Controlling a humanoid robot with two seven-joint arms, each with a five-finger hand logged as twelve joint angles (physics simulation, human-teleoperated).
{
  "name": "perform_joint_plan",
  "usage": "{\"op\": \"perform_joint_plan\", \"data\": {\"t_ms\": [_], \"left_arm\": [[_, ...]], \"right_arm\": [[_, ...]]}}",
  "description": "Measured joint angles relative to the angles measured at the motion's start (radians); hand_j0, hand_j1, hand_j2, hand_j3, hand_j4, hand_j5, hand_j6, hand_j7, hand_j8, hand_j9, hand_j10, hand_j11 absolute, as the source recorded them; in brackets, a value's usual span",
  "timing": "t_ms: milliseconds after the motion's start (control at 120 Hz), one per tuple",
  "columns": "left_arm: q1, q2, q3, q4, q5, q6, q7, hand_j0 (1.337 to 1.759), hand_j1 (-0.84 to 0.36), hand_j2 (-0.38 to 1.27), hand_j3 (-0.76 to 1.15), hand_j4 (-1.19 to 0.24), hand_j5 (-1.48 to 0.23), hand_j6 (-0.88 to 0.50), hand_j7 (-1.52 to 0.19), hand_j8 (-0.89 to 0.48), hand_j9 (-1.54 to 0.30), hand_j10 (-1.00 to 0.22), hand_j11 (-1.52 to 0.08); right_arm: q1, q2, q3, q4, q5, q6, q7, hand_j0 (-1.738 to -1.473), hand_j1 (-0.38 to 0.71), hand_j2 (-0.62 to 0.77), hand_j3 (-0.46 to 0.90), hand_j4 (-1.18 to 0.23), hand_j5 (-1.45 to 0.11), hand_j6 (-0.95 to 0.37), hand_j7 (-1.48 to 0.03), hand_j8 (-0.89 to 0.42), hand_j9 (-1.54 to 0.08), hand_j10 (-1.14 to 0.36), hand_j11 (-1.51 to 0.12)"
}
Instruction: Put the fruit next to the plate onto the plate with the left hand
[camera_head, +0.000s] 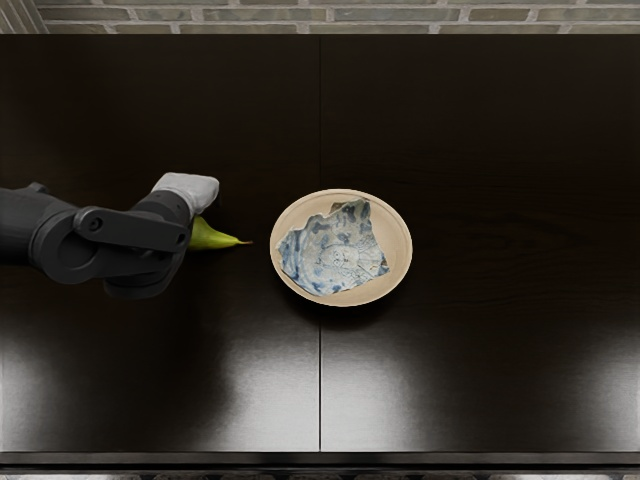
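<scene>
A cream plate (395, 222) with a blue and white patterned middle sits near the centre of the dark table. To its left lies a yellow-green fruit (216, 237) with a pointed tip toward the plate; most of it is hidden. My left arm enters from the left edge, and the left hand (186, 193) sits over the fruit's left part. Only the grey back of the hand shows, so its grip on the fruit is hidden.
The dark glossy table (480, 360) runs to a brick wall (320, 14) at the back. A thin seam (320, 380) crosses the tabletop from front to back under the plate.
</scene>
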Motion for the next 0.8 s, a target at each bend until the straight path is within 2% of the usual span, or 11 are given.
{"op": "perform_joint_plan", "data": {"t_ms": [33,442,800], "left_arm": [[0.007,-0.003,0.000,0.003,0.001,-0.001,0.001,1.657,-0.07,0.08,0.00,-0.38,-0.51,-0.38,-0.50,-0.38,-0.50,-0.38,-0.50],[0.020,-0.026,0.000,0.035,-0.001,-0.001,-0.001,1.658,-0.15,0.09,0.00,-0.43,-0.55,-0.43,-0.55,-0.43,-0.55,-0.43,-0.55],[0.033,-0.028,0.000,0.040,0.001,0.001,-0.001,1.657,-0.20,0.17,0.00,-0.52,-0.65,-0.47,-0.66,-0.43,-0.67,-0.51,-0.67]], "right_arm": [[0.000,0.000,0.000,0.000,0.000,0.000,0.000,-1.658,-0.31,-0.01,0.00,-0.03,-0.04,-0.03,-0.04,-0.03,-0.04,-0.03,-0.04],[0.000,0.000,0.000,0.000,0.000,0.000,0.000,-1.658,-0.31,-0.01,0.00,-0.03,-0.04,-0.03,-0.04,-0.03,-0.04,-0.03,-0.04],[0.000,0.000,0.000,0.000,0.000,0.000,0.000,-1.658,-0.31,-0.01,0.00,-0.03,-0.04,-0.03,-0.04,-0.03,-0.04,-0.03,-0.04]]}}
